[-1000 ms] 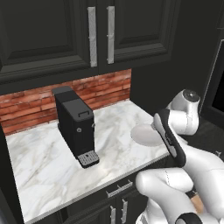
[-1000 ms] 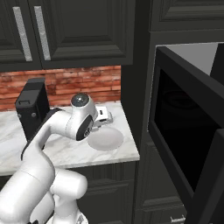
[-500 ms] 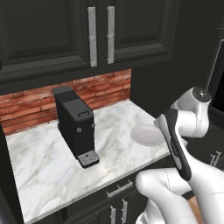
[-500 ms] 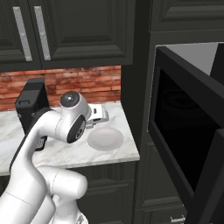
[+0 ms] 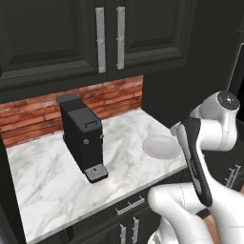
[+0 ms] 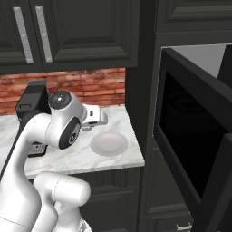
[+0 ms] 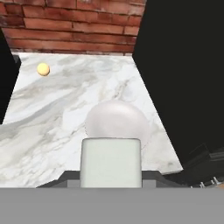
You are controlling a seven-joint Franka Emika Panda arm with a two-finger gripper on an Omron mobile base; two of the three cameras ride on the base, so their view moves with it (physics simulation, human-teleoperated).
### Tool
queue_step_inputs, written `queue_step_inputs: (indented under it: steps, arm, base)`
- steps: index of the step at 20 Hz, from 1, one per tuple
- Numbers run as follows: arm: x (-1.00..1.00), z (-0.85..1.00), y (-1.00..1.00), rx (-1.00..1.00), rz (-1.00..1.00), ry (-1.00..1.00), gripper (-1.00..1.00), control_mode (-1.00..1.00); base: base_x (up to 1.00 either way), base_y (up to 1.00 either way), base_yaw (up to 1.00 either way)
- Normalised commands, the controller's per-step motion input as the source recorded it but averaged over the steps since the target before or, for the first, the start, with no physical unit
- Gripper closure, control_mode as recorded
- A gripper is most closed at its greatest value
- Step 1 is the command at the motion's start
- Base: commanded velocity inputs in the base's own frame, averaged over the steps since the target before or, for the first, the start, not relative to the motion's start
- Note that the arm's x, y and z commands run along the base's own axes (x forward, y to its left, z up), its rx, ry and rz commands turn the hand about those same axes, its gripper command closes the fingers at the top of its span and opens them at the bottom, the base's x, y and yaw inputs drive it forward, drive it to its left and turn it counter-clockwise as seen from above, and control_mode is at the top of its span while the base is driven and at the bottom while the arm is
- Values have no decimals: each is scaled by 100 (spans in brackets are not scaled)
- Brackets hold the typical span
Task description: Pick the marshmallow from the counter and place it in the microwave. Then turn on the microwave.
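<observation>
Your hand (image 7: pixel 111 183) is pinching the marshmallow (image 7: pixel 111 162), raised above the marble surface (image 7: pixel 57 118)

In your hand view the whitish cube sits clamped between the fingers, in front of the round grey plate (image 7: pixel 117 120) that lies on the surface near its right edge. A small yellow ball (image 7: pixel 43 69) rests well apart, back near the brick wall (image 7: pixel 74 26). From the right base view, the hand (image 6: pixel 96 116) is over the surface, behind the plate (image 6: pixel 108 143), with the black coffee machine (image 6: pixel 32 102) to its left. The microwave (image 6: pixel 192 136) stands to the right with its door swung open
</observation>
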Motion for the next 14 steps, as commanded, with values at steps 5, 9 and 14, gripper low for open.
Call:
queue_step_inputs:
  steps: [5, 9, 14]
  arm:
    - [-36, 32, 8, 2, -5, -6, 100, -100]
    - [-36, 31, 8, 1, -4, -7, 100, -100]
    - [-33, 27, 11, 0, -3, -10, 100, -100]
  base:
    - [0, 0, 0]
    - [0, 0, 0]
    - [0, 0, 0]
